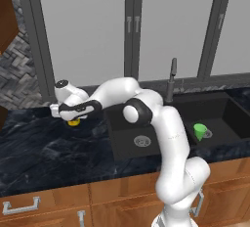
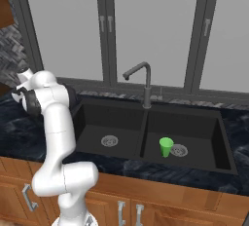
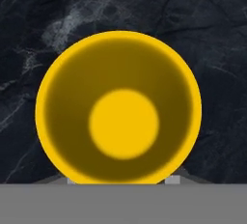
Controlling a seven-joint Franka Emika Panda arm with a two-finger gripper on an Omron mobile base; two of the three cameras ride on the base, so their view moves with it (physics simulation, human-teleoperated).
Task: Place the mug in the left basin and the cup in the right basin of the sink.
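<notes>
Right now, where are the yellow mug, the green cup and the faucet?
mug (image 3: 120,121): hand view, on its inside bottom, seen from above.
cup (image 2: 166,146): right base view, on its side wall, standing in the right basin.
faucet (image 2: 146,91): right base view, on its upright stem.

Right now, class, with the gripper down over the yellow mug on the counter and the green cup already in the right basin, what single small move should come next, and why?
Probably finish closing on the mug and lift it straight up. The hand view looks straight down into it on the counter, left of the sink. The cup already stands in the right basin; the left basin holds only its drain.
</notes>
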